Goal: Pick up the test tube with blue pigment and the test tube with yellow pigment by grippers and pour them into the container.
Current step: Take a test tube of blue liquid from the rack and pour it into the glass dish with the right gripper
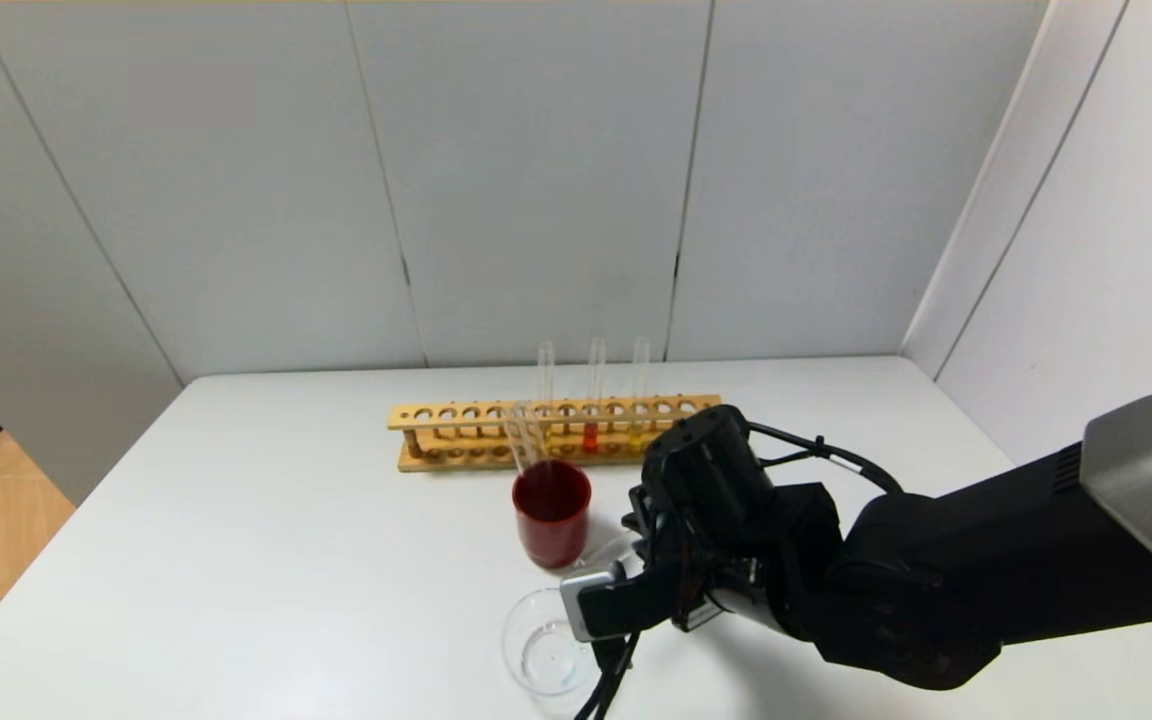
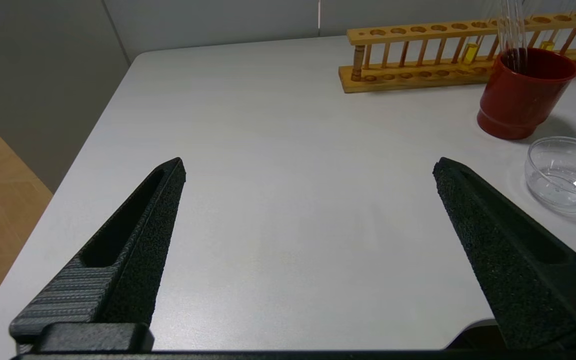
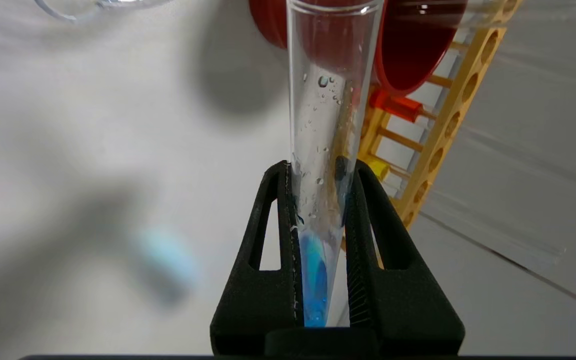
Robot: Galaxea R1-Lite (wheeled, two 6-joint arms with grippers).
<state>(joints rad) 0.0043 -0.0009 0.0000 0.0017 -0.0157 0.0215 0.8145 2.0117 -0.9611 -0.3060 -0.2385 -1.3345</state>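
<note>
My right gripper [image 1: 638, 530] [image 3: 318, 170] is shut on the test tube with blue pigment [image 3: 318, 125]. Blue liquid [image 3: 313, 280] lies at the tube's tip, deep between the fingers. The tube's mouth points toward the dark red cup [image 1: 551, 510]. The container [image 1: 546, 650] is a low clear glass beaker just left of this gripper on the table. The test tube with yellow pigment [image 1: 638, 400] [image 3: 379, 167] stands in the wooden rack [image 1: 456, 415]. My left gripper [image 2: 308, 167] is open and empty, well above bare table far to the left.
The rack also holds a red-orange tube [image 1: 592, 435] and one more tube [image 1: 545, 365]. Clear empty tubes [image 1: 526, 440] lean in the red cup. White wall panels stand behind the table. The table's left edge [image 2: 93, 140] drops to a wooden floor.
</note>
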